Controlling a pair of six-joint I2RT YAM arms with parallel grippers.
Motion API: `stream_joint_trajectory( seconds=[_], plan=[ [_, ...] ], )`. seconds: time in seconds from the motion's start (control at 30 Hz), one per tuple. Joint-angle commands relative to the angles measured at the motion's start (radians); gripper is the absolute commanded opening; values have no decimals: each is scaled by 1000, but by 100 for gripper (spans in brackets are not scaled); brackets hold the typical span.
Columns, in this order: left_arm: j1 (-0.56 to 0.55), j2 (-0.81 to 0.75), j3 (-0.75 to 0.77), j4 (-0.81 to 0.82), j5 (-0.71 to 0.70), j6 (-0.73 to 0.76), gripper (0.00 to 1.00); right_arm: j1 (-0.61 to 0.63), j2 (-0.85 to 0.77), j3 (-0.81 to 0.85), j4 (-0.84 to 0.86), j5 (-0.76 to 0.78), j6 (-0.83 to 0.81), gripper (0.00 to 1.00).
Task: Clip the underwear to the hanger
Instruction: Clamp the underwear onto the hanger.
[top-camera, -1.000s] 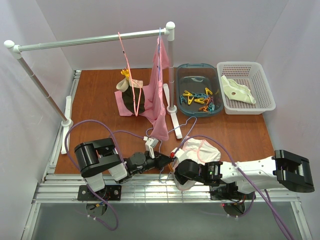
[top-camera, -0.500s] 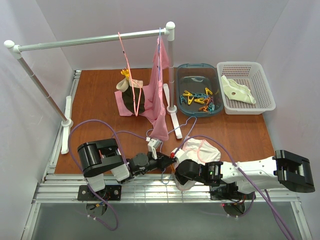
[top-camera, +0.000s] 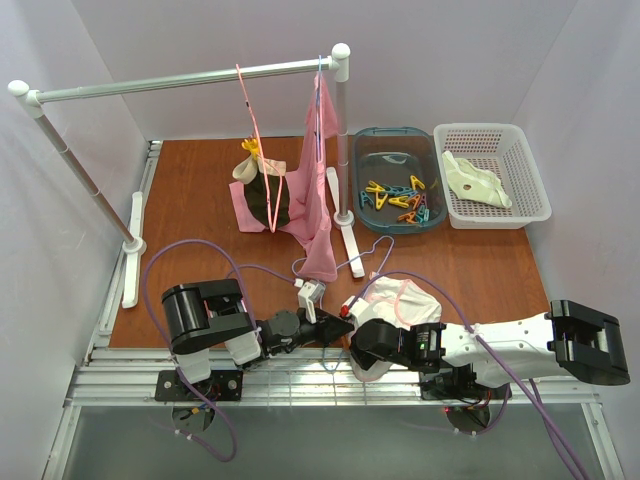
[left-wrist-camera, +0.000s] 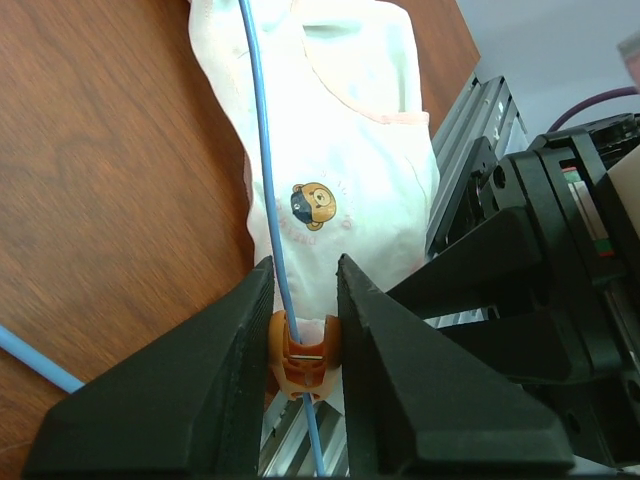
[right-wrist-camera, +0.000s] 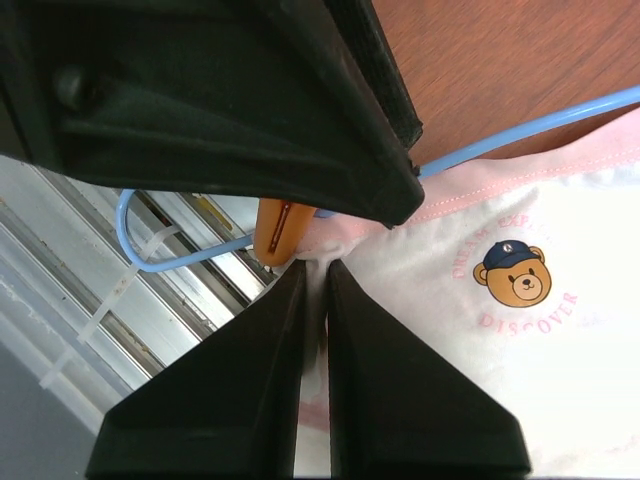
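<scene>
Now, your step is seating the orange clothespin (left-wrist-camera: 300, 352) so it bites both the underwear (left-wrist-camera: 340, 150) and the blue wire of the hanger (left-wrist-camera: 262, 150). The left end effector (left-wrist-camera: 305, 262) is narrow, its two fingers set against the sides of the clothespin. The wire runs through the clothespin's mouth, and the pink-edged fabric is bunched just beside it.

I would judge the clip placed but not yet proven. Ease the fingers apart slowly and watch that the cloth does not slip out of the clothespin as it shuts. Hold the wrist steady, since a twist would likely drag the wire sideways.

The right end effector (right-wrist-camera: 315, 265) is pinched shut on the edge of the underwear just beside the clothespin. Hold that grip until the clip has taken hold. The underwear lies on the desk (top-camera: 200, 220), spreading away from the clothespin with its bear print (left-wrist-camera: 313, 205) facing up.

From above, the left arm (top-camera: 215, 315) is folded low, its forearm reaching to its right toward the clothespin. The right arm (top-camera: 500, 345) stretches low across to meet it there.
</scene>
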Motion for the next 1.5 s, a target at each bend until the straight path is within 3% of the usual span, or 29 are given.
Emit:
stream_joint_trajectory(
  seconds=[0.0, 0.23, 0.47, 0.63, 0.73, 0.87, 0.9, 1.03, 1.1, 1.13, 1.27, 1.47],
  plan=[
    [-10, 0, 5, 388, -19, -2, 21, 2, -18, 26, 27, 15, -2, 6],
    [-26, -2, 14, 388, -25, 9, 25, 4, -18, 23, 27, 12, -2, 6],
    [-28, -16, 2, 388, -40, 10, 44, 4, -19, 23, 26, 9, -2, 7],
    [-28, -25, -6, 388, -51, 14, 48, 4, -19, 23, 26, 9, -3, 10],
    [-30, -22, -11, 388, -66, 15, 51, 4, -24, 23, 20, 11, 0, 14],
    [-30, -34, -40, 386, -125, 17, 57, 4, -38, 27, 6, 11, 3, 29],
    [-28, -40, -46, 385, -137, 21, 69, 2, -45, 28, 0, 14, 4, 32],
    [-27, -78, -76, 379, -183, 50, 77, 2, -74, 26, -39, 43, 11, 44],
    [-25, -104, -84, 357, -200, 56, 83, 4, -96, 26, -66, 57, 20, 47],
    [-25, -112, -84, 344, -204, 57, 91, 2, -102, 26, -80, 63, 24, 48],
    [-19, -154, -90, 316, -215, 79, 98, 4, -146, 26, -124, 89, 38, 50],
    [-14, -252, -113, 261, -250, 112, 98, 4, -238, 34, -223, 176, 69, 51]
  ],
)
